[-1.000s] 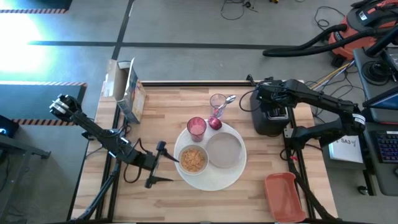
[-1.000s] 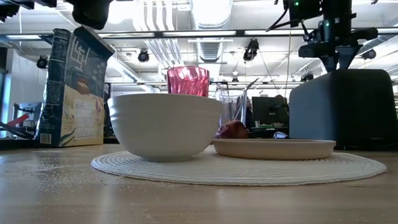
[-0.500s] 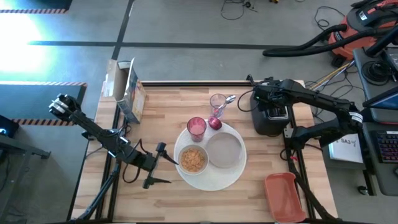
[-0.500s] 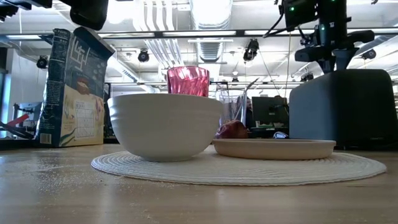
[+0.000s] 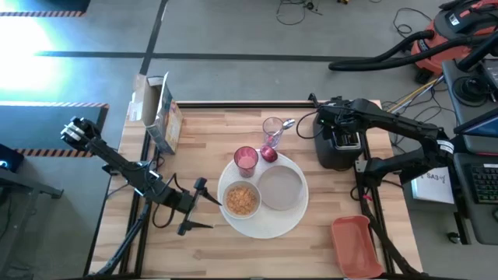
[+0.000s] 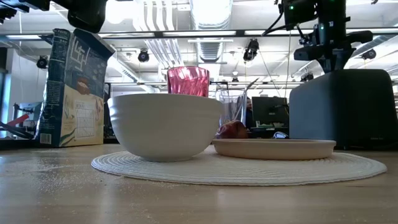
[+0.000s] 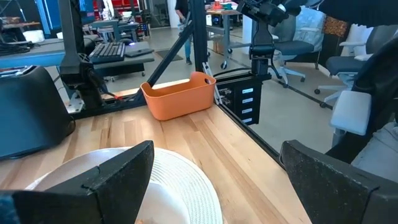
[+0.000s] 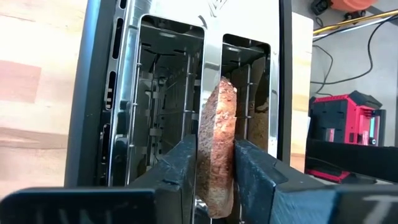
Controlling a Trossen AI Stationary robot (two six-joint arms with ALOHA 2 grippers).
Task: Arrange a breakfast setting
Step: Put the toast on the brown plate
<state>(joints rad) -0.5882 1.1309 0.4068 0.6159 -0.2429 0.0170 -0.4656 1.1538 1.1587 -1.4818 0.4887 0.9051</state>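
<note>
Right gripper [image 8: 214, 171] pinches the toast slice [image 8: 217, 143] over the toaster [image 5: 340, 144].

The slice stands on edge between the two fingers, its long axis running along the open slot [image 8: 249, 112] directly under it. The small pale plate [image 5: 281, 187] lies well apart on the woven placemat [image 5: 292, 222]. The left gripper [image 5: 196, 206], spread wide, waits beside the white bowl [image 5: 241, 200]. The toast's lower edge is hidden.

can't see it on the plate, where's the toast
In the right wrist view, the toast slice stands in the toaster slot, between the right pincer fingers, at the table's right rear.
</note>
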